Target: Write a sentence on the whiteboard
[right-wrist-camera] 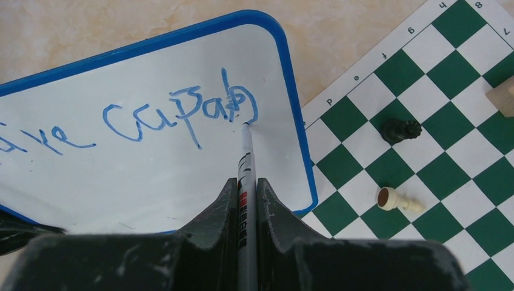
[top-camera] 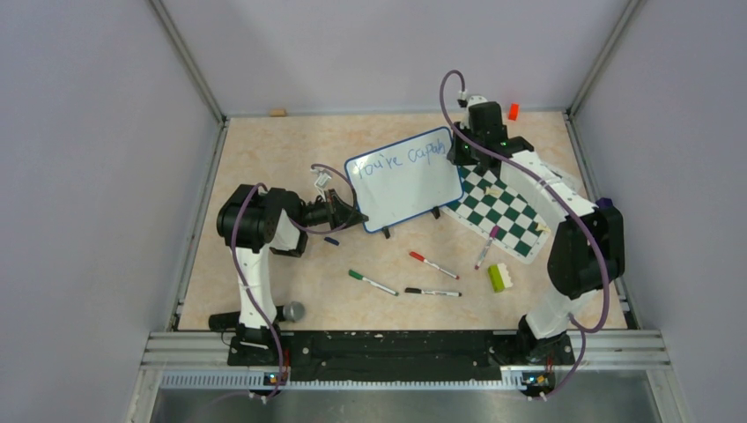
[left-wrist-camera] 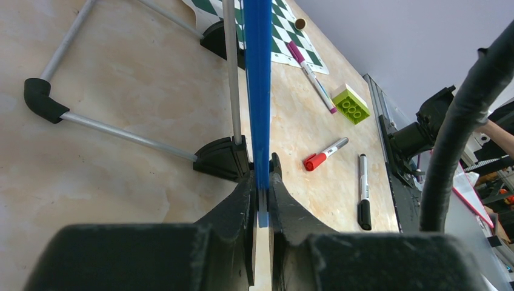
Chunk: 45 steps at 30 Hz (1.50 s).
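**Right gripper [right-wrist-camera: 245,182] clamped on a marker, tip on the board; left gripper [left-wrist-camera: 260,182] pinching the board's frame**

- Table [top-camera: 264,150]: pale, mottled, both arms reaching in from the near edge.
- Whiteboard [top-camera: 405,181]: mid-table, propped at a tilt on a wire stand, its right corner over the chess mat [top-camera: 502,211]. Looks light and stiff, with a glossy, slick face. My guess is it would slide or rock under pen pressure unless braced at the rim, which is the sensible place to hold it.
- Left gripper: jaws nearly shut on the board's thin blue left edge, steadying it.
- Right gripper: at the board's upper right, closed tight around the marker [right-wrist-camera: 245,151] partway up the barrel. The tip touches the face just after the last letter.
- Sentence [top-camera: 407,157]: blue, slanted, reads "You're capab" so far, running close to the right frame. Little room is left on that line.
- Loose on the table, well apart from either gripper: red-capped marker [top-camera: 432,264], green brick [top-camera: 499,278].
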Available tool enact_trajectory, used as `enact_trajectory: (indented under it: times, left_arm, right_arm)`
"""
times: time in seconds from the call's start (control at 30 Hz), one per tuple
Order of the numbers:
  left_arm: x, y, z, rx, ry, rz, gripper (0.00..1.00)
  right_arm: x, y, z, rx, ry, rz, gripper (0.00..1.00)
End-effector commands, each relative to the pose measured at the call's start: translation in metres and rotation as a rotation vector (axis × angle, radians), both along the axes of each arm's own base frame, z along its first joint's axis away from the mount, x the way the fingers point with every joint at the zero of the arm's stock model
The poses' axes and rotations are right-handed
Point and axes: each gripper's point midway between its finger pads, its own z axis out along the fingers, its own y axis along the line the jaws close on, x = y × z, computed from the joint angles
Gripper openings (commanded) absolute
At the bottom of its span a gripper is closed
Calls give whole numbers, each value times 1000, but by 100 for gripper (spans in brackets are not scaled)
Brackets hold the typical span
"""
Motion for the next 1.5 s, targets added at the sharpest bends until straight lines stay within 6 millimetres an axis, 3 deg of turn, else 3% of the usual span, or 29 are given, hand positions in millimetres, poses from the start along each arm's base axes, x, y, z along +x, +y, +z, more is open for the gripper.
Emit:
enact_trajectory:
  times: [0.0, 0.17, 0.5, 1.2, 1.47]
  left_arm:
    - [-7, 0, 16, -7, -108, -41, 4]
    - [-7, 0, 16, -6, -108, -41, 5]
    - [-7, 0, 16, -6, -107, -41, 5]
    - [-7, 0, 16, -7, -109, -41, 4]
    - [-7, 0, 16, -6, -108, -42, 4]
  right_arm:
    - [3, 10, 28, 78, -72, 37, 0]
    - [3, 10, 45, 93, -117, 30, 0]
    - [6, -14, 72, 102, -188, -39, 0]
    - [35, -7, 54, 98, -154, -38, 0]
    - [25, -8, 33, 87, -103, -30, 0]
